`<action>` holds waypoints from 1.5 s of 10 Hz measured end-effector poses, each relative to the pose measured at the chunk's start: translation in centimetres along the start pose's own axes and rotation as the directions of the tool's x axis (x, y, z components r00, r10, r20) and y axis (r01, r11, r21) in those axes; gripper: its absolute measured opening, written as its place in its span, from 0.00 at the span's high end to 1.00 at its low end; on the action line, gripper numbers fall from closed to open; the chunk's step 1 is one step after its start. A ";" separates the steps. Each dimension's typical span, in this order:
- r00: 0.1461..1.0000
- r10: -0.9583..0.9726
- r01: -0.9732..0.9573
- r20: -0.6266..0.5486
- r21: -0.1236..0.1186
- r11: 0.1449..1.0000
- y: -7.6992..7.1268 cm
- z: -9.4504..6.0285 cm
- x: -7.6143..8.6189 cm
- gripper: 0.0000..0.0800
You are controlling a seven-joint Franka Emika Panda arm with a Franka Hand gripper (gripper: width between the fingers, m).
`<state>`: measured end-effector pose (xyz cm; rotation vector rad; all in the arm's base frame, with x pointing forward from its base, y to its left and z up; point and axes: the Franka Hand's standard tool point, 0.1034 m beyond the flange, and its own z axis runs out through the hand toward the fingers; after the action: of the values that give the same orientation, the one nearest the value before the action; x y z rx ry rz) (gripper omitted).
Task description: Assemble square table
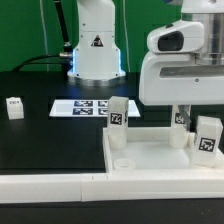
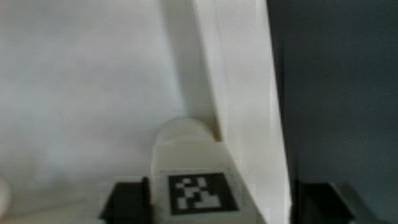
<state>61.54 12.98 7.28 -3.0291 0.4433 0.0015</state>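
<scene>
The white square table top (image 1: pixel 150 152) lies at the exterior view's right with its raised rim up. One tagged leg (image 1: pixel 118 115) stands at its far left corner and another (image 1: pixel 207 137) at its right edge. A third leg (image 1: pixel 181 121) stands at the far right corner, behind my gripper (image 1: pixel 181 116). In the wrist view the leg (image 2: pixel 199 188) at the right edge stands upright against the rim (image 2: pixel 240 90), and my gripper (image 2: pixel 226 200) straddles it. One dark finger (image 2: pixel 128 202) is close beside it, the other finger (image 2: pixel 326 202) stands apart from it. A fourth leg (image 1: pixel 14 108) lies loose at the far left.
The marker board (image 1: pixel 85 106) lies flat on the black table in front of the robot base (image 1: pixel 96 50). The long white bar-shaped wall (image 1: pixel 50 186) runs along the near edge, left of the table top.
</scene>
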 end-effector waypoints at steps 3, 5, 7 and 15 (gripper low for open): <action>0.987 0.158 -0.158 0.001 0.001 0.987 0.1 0.0 0.0 0.63; 0.940 0.340 -0.340 0.009 0.011 0.940 0.1 0.0 0.0 0.63; 0.792 0.609 -0.610 0.048 0.036 0.791 0.3 0.1 0.2 0.63; 0.648 0.755 -0.761 0.097 0.073 0.644 -0.1 0.2 0.3 0.26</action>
<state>61.90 13.02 7.07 -2.4728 1.6130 0.1124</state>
